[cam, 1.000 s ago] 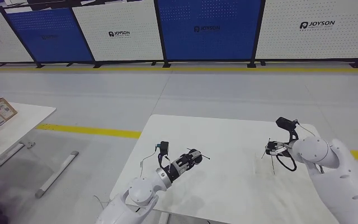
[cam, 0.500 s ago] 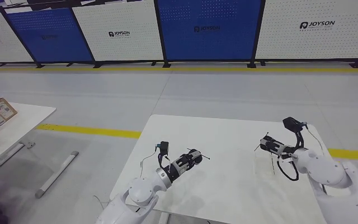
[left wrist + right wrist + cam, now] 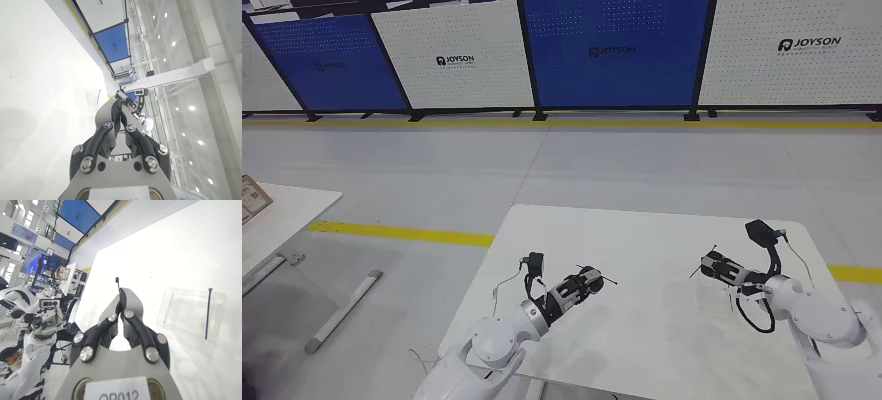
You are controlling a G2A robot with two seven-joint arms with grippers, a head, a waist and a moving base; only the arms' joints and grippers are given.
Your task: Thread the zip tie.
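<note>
Tabletop (image 3: 642, 240) white and broad, in a hall of blue and white panels (image 3: 614, 50) with a yellow floor line (image 3: 402, 232).
Right gripper (image 3: 120, 296) pinches a zip tie (image 3: 117, 279) above it; left gripper (image 3: 118, 113) closed, contents unclear; second tie (image 3: 208, 313) lies on a clear sheet (image 3: 181, 317).

Site: industrial robotics test hall. I am logging what is marking it as such:
- grey floor (image 3: 442, 170) running wide, with yellow lines (image 3: 392, 232) crossing it;
- blue and white panels (image 3: 612, 50) fencing the bay;
- round lights (image 3: 191, 108) shining from a high ceiling;
- white work tables (image 3: 642, 240) standing apart;
- another white robot (image 3: 37, 344) standing near black racks (image 3: 40, 264) and a cardboard box (image 3: 63, 273).
</note>
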